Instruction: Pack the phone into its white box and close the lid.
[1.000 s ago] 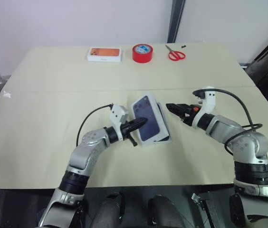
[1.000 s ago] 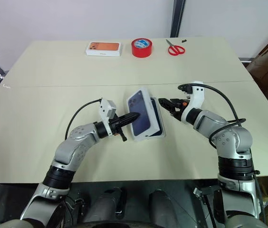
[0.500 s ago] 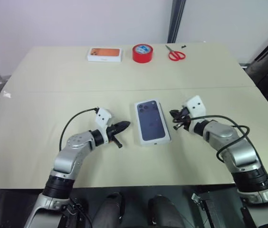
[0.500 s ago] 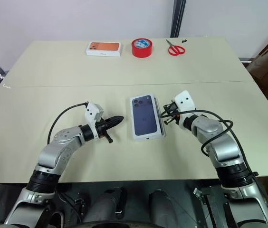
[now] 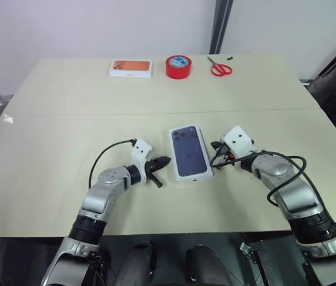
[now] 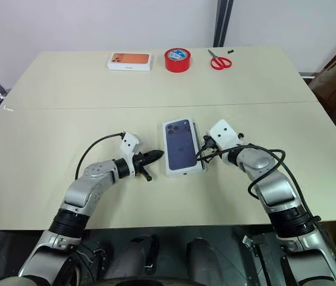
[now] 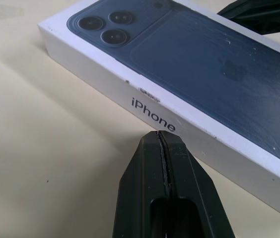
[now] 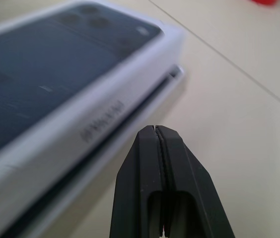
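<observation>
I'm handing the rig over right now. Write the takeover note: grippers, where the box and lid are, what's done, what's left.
Left gripper: shut, holding nothing, just off the left long side of the lid.
Right gripper: shut, holding nothing, at the lid's right long side.
The lid lies flat over the white box near the table centre, printed phone picture up. The right wrist view shows the white box's edge below the lid's rim on that side, so the lid may not be fully seated.
Done: lid placed on the box; the phone is not visible, presumably inside.
Left: press the lid fully down if needed, then withdraw.
</observation>
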Available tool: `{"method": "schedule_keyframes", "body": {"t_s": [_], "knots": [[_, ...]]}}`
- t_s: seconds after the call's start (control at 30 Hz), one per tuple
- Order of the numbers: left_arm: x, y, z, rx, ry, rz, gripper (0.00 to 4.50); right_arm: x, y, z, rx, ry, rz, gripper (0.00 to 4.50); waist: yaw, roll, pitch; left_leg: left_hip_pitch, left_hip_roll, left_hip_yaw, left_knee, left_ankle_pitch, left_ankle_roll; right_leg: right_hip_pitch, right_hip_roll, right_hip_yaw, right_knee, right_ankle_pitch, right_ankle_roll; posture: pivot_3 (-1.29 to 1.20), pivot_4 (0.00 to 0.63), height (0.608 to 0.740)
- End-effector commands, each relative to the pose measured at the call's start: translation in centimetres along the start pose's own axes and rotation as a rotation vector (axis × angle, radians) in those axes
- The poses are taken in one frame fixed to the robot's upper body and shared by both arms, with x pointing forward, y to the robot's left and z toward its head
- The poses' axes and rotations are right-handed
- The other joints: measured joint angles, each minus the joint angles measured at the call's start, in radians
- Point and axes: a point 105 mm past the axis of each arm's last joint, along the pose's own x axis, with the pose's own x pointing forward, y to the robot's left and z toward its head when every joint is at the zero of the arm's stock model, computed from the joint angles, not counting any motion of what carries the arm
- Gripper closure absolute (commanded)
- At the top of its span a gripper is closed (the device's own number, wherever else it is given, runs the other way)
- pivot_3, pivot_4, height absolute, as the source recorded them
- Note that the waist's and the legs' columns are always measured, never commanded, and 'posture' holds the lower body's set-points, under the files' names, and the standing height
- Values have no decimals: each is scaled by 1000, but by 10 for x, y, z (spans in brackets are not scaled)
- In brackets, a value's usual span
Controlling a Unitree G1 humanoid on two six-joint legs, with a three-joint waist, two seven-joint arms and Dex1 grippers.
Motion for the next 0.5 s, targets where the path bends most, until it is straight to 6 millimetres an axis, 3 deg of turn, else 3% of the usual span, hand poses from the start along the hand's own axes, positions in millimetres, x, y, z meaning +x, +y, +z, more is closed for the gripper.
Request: {"method": "schedule_keyframes", "body": {"t_s": [0.03, 0.5], "knots": [[8, -5, 2, 15, -6, -23, 4500, -3, 1, 15, -57, -43, 0, 4472, 4, 0, 0, 0, 0, 0, 0, 0, 0, 1, 0, 0, 0, 0, 0, 0, 150, 734], [24, -14, 20, 14, -76, -44, 4500, -5, 0, 4, -90, 1, -4, 4472, 19, 0, 0, 0, -1, 0, 1, 1, -1, 1, -1, 0, 0, 0, 0, 0, 150, 734]]}}
